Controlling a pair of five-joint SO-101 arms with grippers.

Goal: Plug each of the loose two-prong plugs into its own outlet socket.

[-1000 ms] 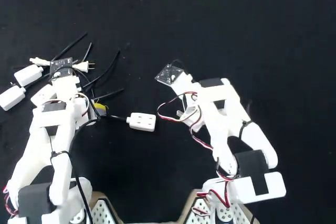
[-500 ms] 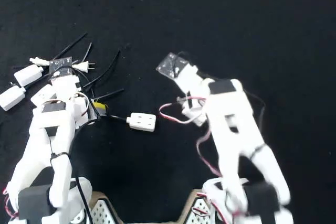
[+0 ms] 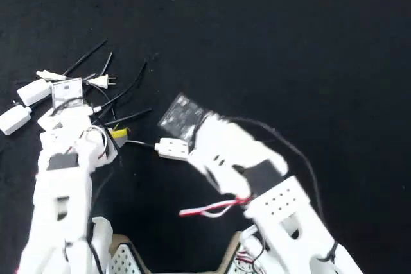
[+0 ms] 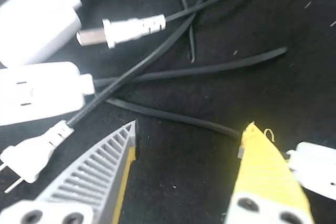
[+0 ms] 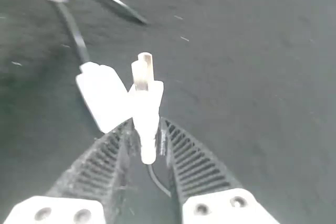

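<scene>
A white two-prong plug (image 5: 145, 95) is sitting clamped between the ribbed fingers of the right gripper (image 5: 145, 126), its prongs pointing out past the fingertips and its thin cord trailing back between the jaws. The plug is hovering just beside a white outlet socket (image 5: 102, 103) that is lying on the black table (image 3: 289, 49) near the middle of its front half. Whether plug and socket are touching cannot be told. In the high view the right arm is leaning across from the right and covering one end of that socket.

To the left, the left gripper (image 4: 190, 127) is hanging with its jaws spread wide and nothing between them, one grey finger (image 4: 97, 169) and one yellow finger (image 4: 265, 174) straddling bare table and a black cord (image 4: 199, 69). Just beyond its fingertips a cluster of loose parts is lying at the table's left side. A second plug (image 4: 128, 24) is resting among crossed cords, and a third plug (image 4: 31, 156) is showing both prongs beside the grey finger. Two white socket blocks, one near (image 4: 37, 93) and one farther (image 4: 34, 17), are lying side by side.
</scene>
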